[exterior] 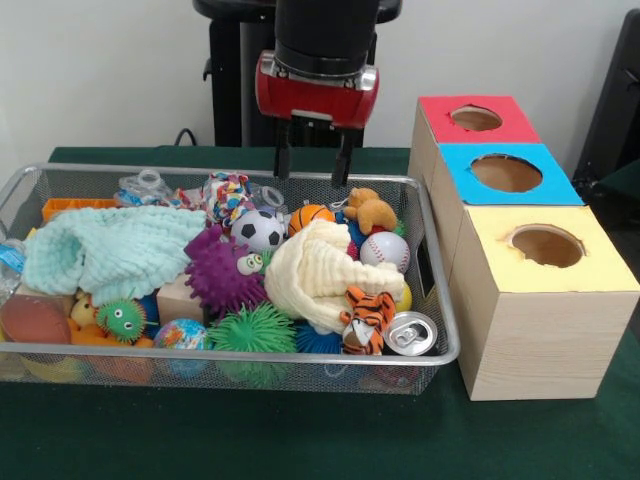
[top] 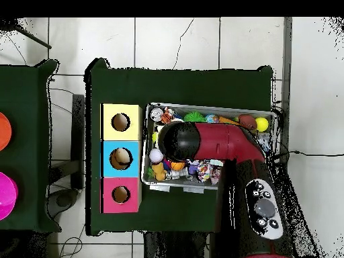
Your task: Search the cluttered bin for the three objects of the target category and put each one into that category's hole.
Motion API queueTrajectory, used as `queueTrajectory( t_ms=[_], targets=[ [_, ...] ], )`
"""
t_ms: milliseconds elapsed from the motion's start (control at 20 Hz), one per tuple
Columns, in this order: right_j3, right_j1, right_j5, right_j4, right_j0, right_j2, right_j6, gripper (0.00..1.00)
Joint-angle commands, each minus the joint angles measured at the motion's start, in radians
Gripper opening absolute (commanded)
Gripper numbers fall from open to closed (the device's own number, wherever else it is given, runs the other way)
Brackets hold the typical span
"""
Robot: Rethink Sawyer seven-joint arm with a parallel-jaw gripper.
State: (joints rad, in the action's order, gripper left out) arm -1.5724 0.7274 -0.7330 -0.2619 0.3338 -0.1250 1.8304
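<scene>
The wire-mesh bin (exterior: 230, 352) stands at the left of the green table, full of toys. One patchwork fabric bundle (exterior: 228, 195) lies by the bin's far rim, left of centre. I see no other bundle; the rest may be buried. My gripper (exterior: 313, 162) hangs open and empty well above the bin, to the right of that bundle and over a small basketball (exterior: 310, 215). The yellow-topped box with its round hole (exterior: 547, 245) stands right of the bin, nearest the camera. In the overhead view the arm hides the middle of the bin (top: 222, 108); the yellow box's hole (top: 121, 122) shows there.
A mint cloth (exterior: 110, 250) and a cream cloth (exterior: 315, 270) cover parts of the bin. Spiky balls (exterior: 220, 272), a soccer ball (exterior: 258, 230), a baseball (exterior: 385, 250), a tiger toy (exterior: 362, 318) and a can (exterior: 410, 333) lie around. Blue-topped (exterior: 506, 173) and red-topped (exterior: 476, 118) boxes stand behind the yellow one.
</scene>
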Motion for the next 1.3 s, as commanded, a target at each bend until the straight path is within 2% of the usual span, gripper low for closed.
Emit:
queueTrajectory(
  t_ms=[50,350,750,1300],
  targets=[
    [-0.181,0.071,-0.084,-0.019,0.038,-0.109,-0.165,1.0],
    [-0.24,0.084,-0.03,-0.033,0.07,-0.128,-0.157,1.0],
    [-0.228,0.06,-0.006,-0.079,0.114,-0.149,-0.177,1.0],
    [-0.244,0.069,-0.014,-0.117,0.198,-0.193,-0.216,1.0]
  ],
)
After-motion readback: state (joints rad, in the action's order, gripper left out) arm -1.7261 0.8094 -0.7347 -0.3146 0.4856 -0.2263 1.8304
